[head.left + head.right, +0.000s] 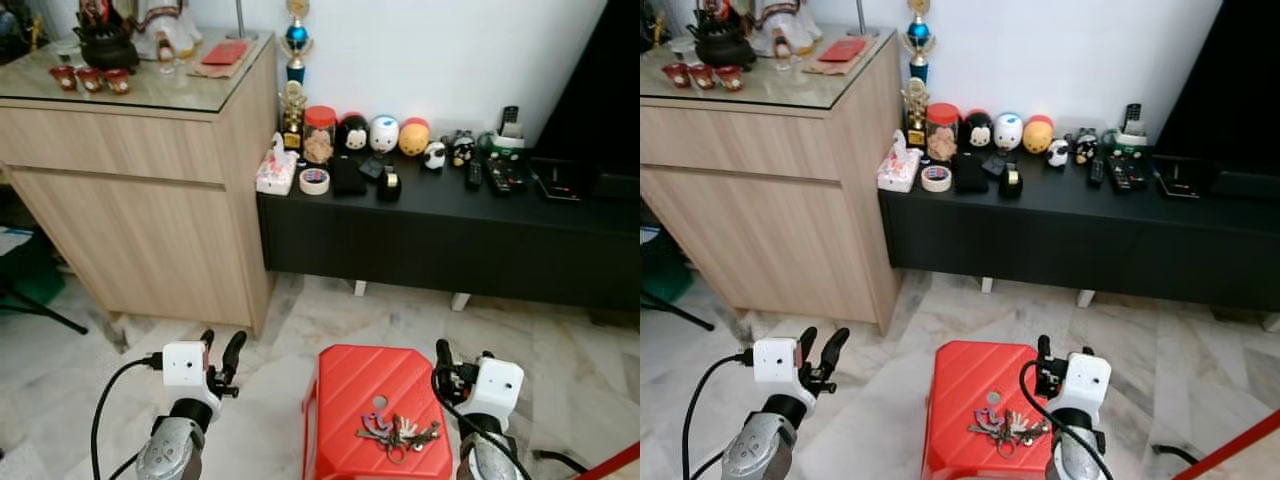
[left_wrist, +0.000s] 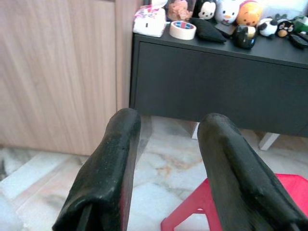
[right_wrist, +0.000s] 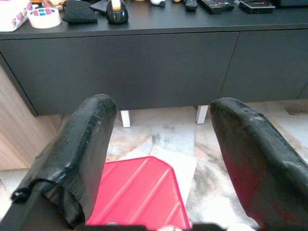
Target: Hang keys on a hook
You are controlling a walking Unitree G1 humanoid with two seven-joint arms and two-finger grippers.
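The keys [image 1: 398, 433] lie on a red stool [image 1: 350, 385] on the marble floor [image 1: 280, 330]. The left gripper [image 1: 220, 352] and right gripper [image 1: 452, 358] hover beside it, both spread and empty. Behind stand a black low cabinet [image 1: 440, 245] and a wooden cabinet [image 1: 130, 220].

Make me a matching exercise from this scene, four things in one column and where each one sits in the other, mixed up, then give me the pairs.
Things:
1. keys
2. tape roll
3. red stool
4. small red cups

Places:
A. on the glass top of the wooden cabinet
B. on the marble floor between the two grippers
C. on the red stool
D. on the black low cabinet

Pairs: 1-C, 2-D, 3-B, 4-A
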